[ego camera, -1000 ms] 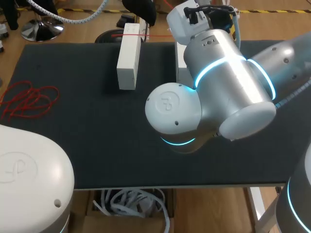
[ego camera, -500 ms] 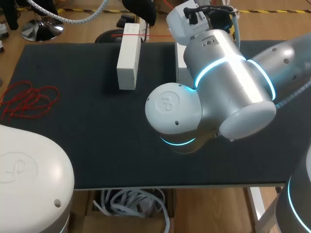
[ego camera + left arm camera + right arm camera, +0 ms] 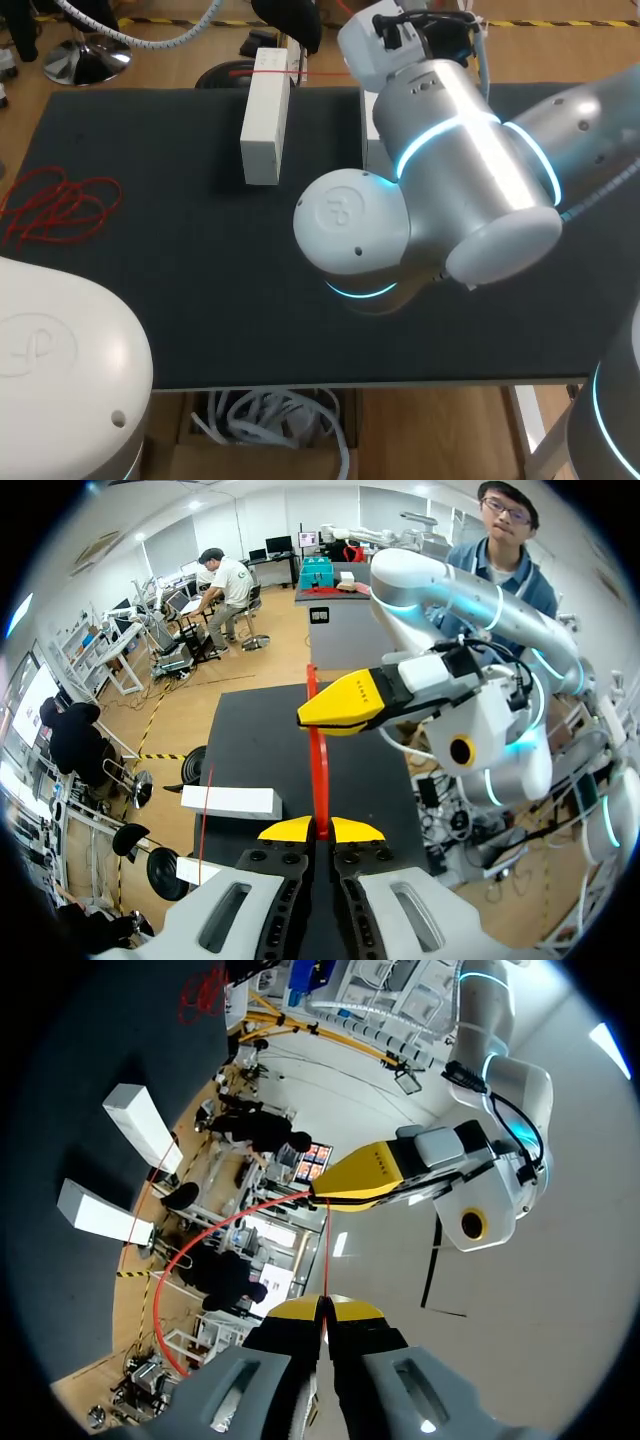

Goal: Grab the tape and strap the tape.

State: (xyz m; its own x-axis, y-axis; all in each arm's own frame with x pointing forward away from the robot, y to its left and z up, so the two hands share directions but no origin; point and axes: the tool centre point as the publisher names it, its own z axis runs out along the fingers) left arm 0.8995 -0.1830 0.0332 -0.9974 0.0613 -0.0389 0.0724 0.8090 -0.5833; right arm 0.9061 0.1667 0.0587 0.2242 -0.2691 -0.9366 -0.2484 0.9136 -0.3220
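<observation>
Grabbed: left end effector (image 3: 320, 830) and right end effector (image 3: 322, 1308) both clench red tape (image 3: 318, 765); strapping the eleven-o'clock white box (image 3: 265, 115) likely remains.

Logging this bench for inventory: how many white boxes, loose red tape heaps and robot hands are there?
White boxes: 2
Red tape heap: 1
Hands: 2, left hand and right hand, each shut on the red tape strand
Total: 5

Robotics lab: right arm (image 3: 470, 170) and left arm (image 3: 60, 350) over black-matted table (image 3: 180, 300).
</observation>
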